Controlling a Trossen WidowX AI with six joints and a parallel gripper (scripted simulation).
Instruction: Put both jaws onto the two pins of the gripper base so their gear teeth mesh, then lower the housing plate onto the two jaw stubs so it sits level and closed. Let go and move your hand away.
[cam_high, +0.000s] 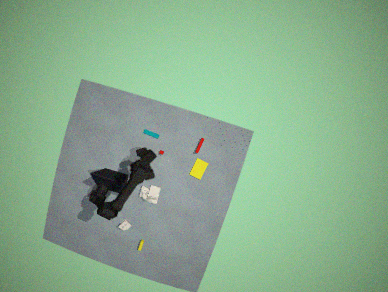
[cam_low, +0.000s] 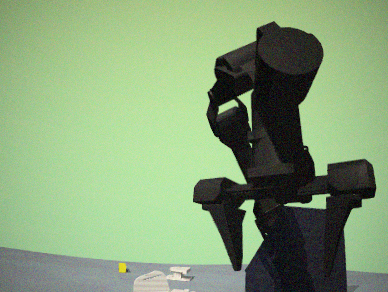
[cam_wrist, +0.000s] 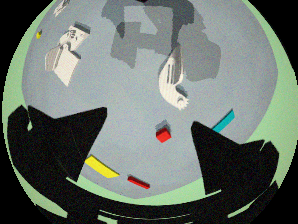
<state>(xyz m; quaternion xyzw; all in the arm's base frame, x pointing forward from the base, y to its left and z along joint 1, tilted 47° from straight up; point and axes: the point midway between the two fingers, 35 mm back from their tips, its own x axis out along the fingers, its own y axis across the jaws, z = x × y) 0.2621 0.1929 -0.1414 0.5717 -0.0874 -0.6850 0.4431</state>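
My gripper is open and empty, pointing down above the table. A white jaw with gear teeth at one end lies flat beyond the fingertips in the wrist view; the arm hides it in the top view. A detailed white part lies close against a smoother white plate-like part; which is the base or housing plate is unclear. Another small white part lies apart. Pale parts also show low in the exterior view.
A red cube lies near the gripper. A teal bar, red bar, yellow plate and small yellow block lie around the grey table.
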